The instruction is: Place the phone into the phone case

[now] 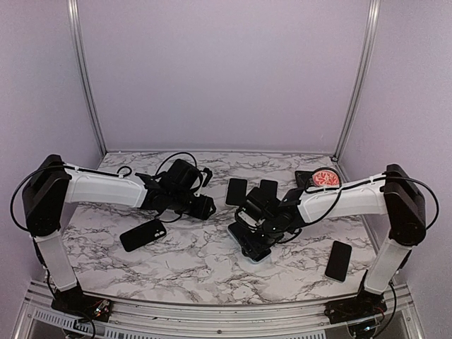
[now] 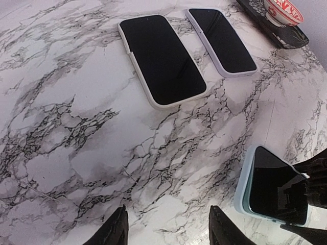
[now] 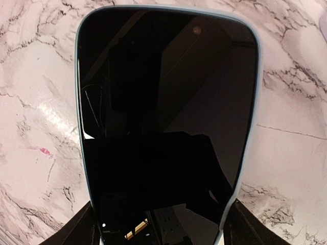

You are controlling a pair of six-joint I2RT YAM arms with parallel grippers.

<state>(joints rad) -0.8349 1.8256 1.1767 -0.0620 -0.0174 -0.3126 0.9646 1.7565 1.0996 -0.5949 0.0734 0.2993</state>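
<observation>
The phone (image 3: 163, 122), black glass up, lies inside the light-blue phone case (image 3: 77, 102), whose rim shows along both long sides and the far end. My right gripper (image 3: 162, 229) is shut on the case, one finger (image 3: 82, 229) against each long side. From above, the cased phone (image 1: 253, 248) rests on the marble under the right gripper (image 1: 258, 232). My left gripper (image 2: 168, 227) hovers open over bare marble to the left of the blue case (image 2: 244, 178), holding nothing. In the top view the left gripper (image 1: 205, 206) sits left of centre.
A white-cased phone (image 2: 162, 60) and a lilac-cased phone (image 2: 221, 40) lie side by side behind the grippers. A black phone (image 1: 143, 235) lies at the left, another (image 1: 338, 260) at the front right. A red bowl (image 1: 326, 178) stands on a dark tray at the back right.
</observation>
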